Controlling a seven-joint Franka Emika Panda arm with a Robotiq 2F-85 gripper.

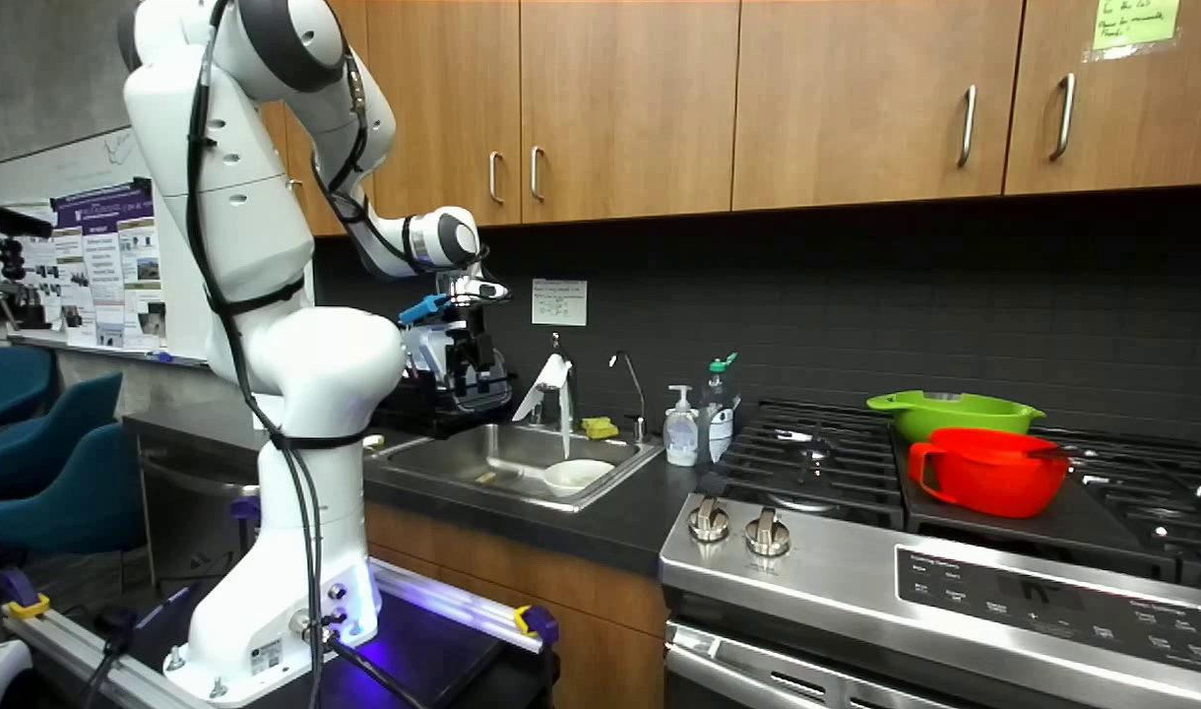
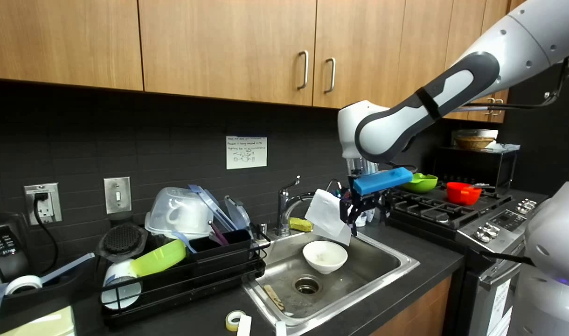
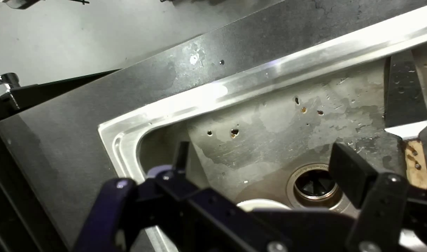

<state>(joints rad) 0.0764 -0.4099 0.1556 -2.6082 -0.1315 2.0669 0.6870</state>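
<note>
My gripper (image 3: 266,166) is open and empty, with its two black fingers spread wide in the wrist view. It hangs above the sink in both exterior views (image 1: 471,364) (image 2: 366,217). The steel sink (image 2: 405,267) lies below it. A white bowl (image 2: 325,256) sits in the sink; in the wrist view only its rim (image 3: 262,203) shows, the rest hidden behind the gripper. A spatula with a wooden handle (image 3: 416,164) lies in the sink near the drain (image 3: 315,185). A white sheet (image 2: 327,212) hangs by the faucet (image 2: 283,212), beside the gripper in an exterior view.
A black dish rack (image 2: 186,282) stands beside the sink, with a clear tub (image 2: 177,210) in it. A yellow sponge (image 2: 301,224) lies behind the sink. A soap bottle (image 1: 680,430) stands near the stove, which carries green (image 1: 955,418) and red (image 1: 994,473) bowls. Cabinets (image 1: 625,98) hang above.
</note>
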